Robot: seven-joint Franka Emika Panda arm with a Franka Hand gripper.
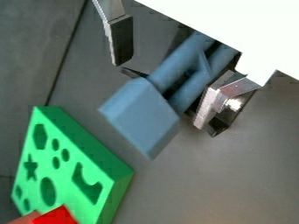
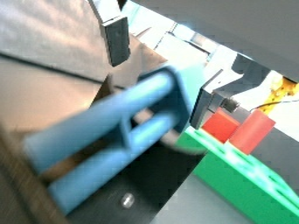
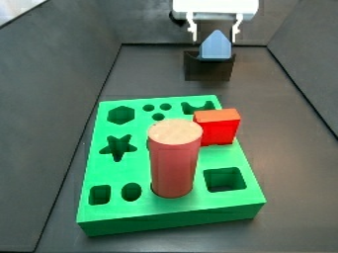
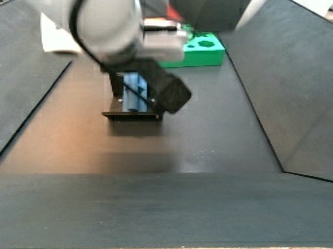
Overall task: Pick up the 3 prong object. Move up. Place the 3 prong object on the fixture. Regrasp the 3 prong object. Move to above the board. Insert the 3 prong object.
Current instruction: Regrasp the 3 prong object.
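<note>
The gripper (image 3: pixel 215 22) hangs at the far end of the floor in a side view, its white body slanting down from the top of the frame. In another side view the gripper (image 4: pixel 140 89) sits under the bulky grey wrist, which fills the upper left and hides most of the hand. In both wrist views the fingers (image 1: pixel 121 37) (image 2: pixel 114 39) show as flat silver plates with dark pads, standing apart on either side of the 3 prong object (image 1: pixel 158 96), which lies between them; the pads do not press on it
</note>
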